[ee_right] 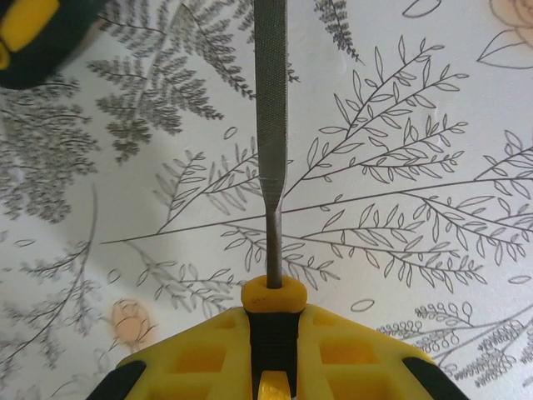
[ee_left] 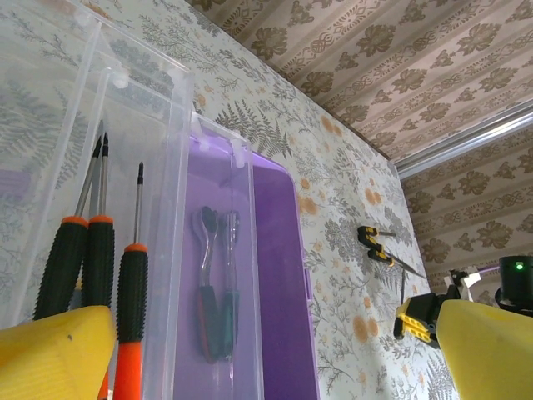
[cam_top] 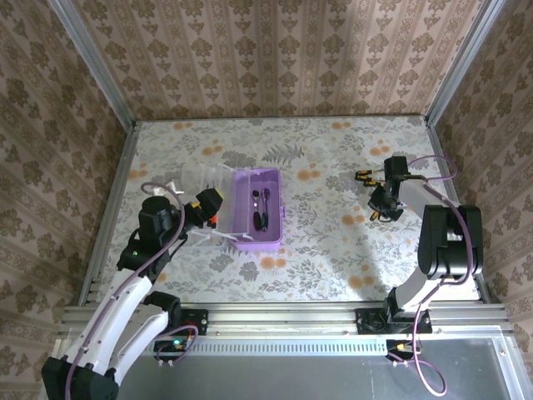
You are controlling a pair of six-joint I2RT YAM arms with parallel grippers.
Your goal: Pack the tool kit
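while the right gripper point(ee_right: 273, 321) clamped the file point(ee_right: 271, 125) by its handle and the left gripper point(cam_top: 206, 210) gaped empty, the purple case point(cam_top: 272, 239) held two small tools point(ee_left: 215, 287).

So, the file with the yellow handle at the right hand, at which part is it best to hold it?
Best by the thick handle, coming from above and closing across its width: the file is level with the table and its blade is thin. The right hand grips it so.
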